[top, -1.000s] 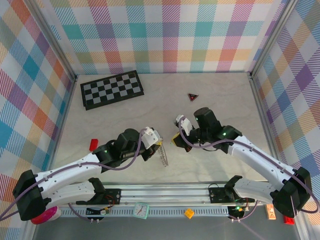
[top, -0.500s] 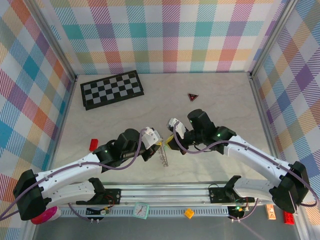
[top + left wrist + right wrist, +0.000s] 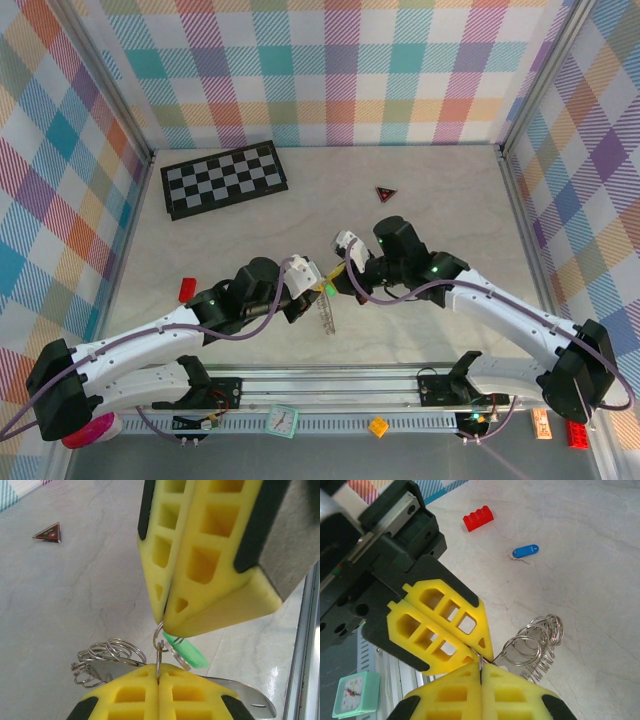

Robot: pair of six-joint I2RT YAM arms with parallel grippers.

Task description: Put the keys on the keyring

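left gripper [image 3: 158, 672], pinched shut at the frame's bottom, holds the keyring [image 3: 107, 655]; right gripper [image 3: 163, 622], shut too, holds the green key [image 3: 186, 651] mid-frame. go slow, keep its little loop on the ring's wire

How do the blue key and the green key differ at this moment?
The blue key lies flat on the table; the green key is raised off it. The blue key is apart from both grippers; the green key sits where the shut tips of the left gripper and right gripper meet, by the keyring. Both are small, with plastic heads and a thin wire loop.
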